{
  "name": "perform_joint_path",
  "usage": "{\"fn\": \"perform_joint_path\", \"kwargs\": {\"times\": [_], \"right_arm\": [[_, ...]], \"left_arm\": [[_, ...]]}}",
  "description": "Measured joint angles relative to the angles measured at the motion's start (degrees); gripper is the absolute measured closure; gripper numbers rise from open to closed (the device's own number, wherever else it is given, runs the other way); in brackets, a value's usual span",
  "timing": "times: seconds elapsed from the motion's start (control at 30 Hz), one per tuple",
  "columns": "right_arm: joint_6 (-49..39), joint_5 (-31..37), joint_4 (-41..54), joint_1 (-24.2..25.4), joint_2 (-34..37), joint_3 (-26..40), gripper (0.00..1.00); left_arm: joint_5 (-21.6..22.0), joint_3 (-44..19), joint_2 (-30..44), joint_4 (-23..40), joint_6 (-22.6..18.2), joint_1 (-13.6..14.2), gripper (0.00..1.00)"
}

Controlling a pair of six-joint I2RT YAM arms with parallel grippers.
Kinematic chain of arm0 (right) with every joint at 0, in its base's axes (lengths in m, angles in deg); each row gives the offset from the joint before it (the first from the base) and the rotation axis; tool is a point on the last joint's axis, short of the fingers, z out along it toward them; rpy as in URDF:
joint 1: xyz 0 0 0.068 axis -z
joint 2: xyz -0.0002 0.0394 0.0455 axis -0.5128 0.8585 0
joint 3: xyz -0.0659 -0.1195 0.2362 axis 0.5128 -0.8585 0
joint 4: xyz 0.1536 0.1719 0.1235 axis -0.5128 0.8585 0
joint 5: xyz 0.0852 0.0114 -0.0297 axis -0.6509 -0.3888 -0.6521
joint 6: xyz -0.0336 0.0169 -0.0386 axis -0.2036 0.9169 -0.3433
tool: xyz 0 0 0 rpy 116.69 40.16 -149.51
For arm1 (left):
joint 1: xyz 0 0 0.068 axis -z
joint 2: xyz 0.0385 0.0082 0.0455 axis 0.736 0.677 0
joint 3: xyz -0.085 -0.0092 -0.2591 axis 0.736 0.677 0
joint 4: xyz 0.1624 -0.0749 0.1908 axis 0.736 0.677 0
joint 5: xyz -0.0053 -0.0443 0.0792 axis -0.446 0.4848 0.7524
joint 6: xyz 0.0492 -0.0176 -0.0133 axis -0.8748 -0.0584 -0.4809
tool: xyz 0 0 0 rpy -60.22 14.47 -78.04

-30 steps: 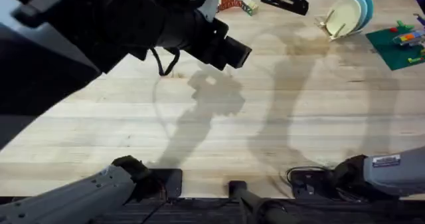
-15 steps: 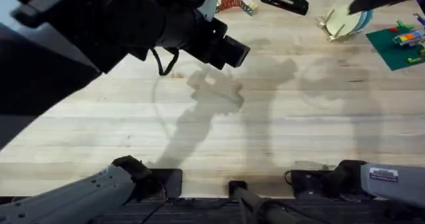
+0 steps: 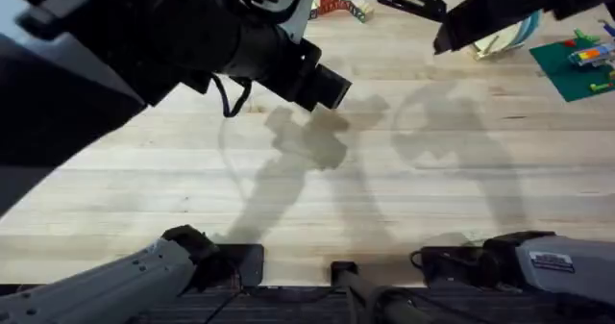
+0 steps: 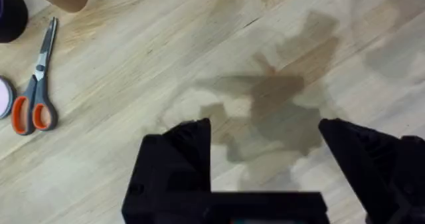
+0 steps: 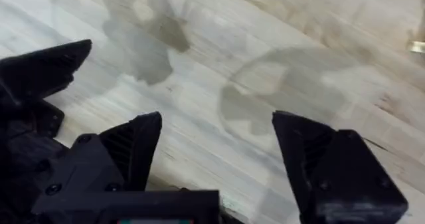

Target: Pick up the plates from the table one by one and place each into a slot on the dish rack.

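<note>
My right gripper (image 5: 216,154), spread and empty, should rise clear of the small pale-wood dish rack (image 3: 488,43) at upper right.

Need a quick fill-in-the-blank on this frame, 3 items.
1. The scissors in the left wrist view have ___ handles.
2. The left gripper and the right gripper are both ___, with nothing between the fingers.
3. The mat at the overhead view's right edge is ___.
Missing words: orange; open; green.

Matt pale wooden table (image 3: 404,189), smooth plastic plates (image 3: 514,34), matt black pincer (image 4: 265,164)
</note>
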State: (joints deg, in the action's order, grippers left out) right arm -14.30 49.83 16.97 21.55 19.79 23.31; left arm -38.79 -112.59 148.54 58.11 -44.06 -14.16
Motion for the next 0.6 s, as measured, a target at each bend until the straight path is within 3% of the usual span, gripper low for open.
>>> {"fn": "perform_joint_path", "kwargs": {"times": [0.33,0.6], "right_arm": [[4.9,0.61,-8.35,-0.81,-5.98,-16.55,0.006],[6.03,0.62,-8.13,-0.81,-6.79,-19.02,0.006]], "left_arm": [[0.0,0.0,0.0,-0.24,0.01,0.0,0.008],[0.0,0.0,0.02,-0.71,0.0,0.0,0.008]]}}
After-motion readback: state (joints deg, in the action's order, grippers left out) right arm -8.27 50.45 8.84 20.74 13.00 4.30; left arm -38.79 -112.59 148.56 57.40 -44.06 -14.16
